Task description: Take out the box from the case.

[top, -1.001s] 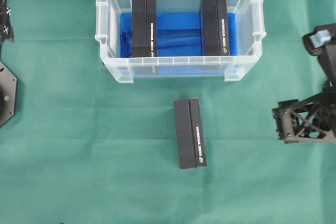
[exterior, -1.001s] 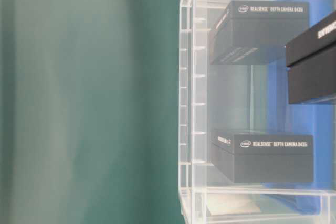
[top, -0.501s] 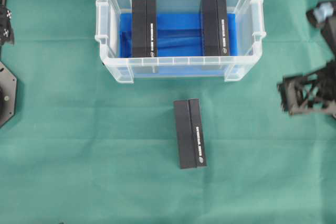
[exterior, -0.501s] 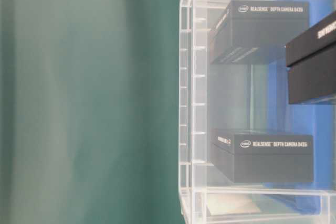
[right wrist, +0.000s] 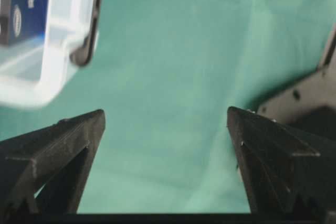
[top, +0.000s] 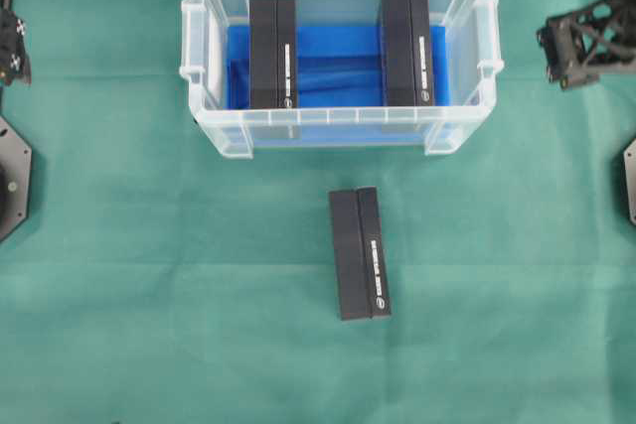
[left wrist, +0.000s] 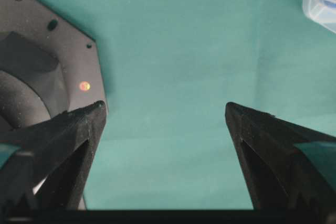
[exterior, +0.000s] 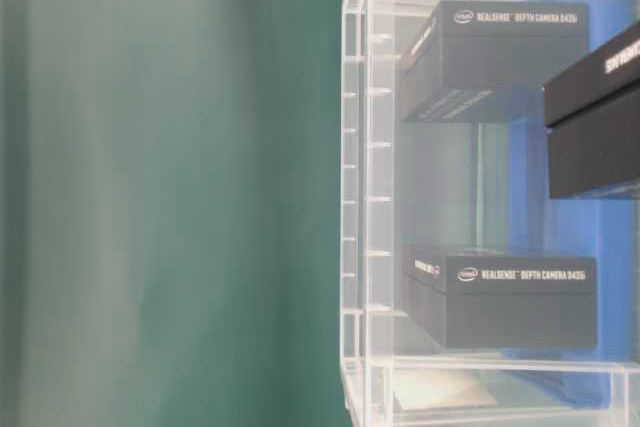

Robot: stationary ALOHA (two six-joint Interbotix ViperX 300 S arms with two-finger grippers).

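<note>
One black box [top: 359, 252] lies flat on the green table [top: 149, 295], just in front of the case [top: 340, 129] and not touching it. Two more black boxes, one on the left [top: 272, 53] and one on the right [top: 406, 48], sit inside the case on its blue bottom. The left fingers [left wrist: 165, 111] are spread wide and hold nothing. The right fingers [right wrist: 165, 114] are also wide open and empty, over the table near the case's corner.

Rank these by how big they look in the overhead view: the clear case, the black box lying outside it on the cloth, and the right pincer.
1. The case, by far the largest.
2. The black box on the cloth.
3. The right pincer, though the frame edge cuts it off and it may sit nearer the camera, so that rank is unsure.
</note>
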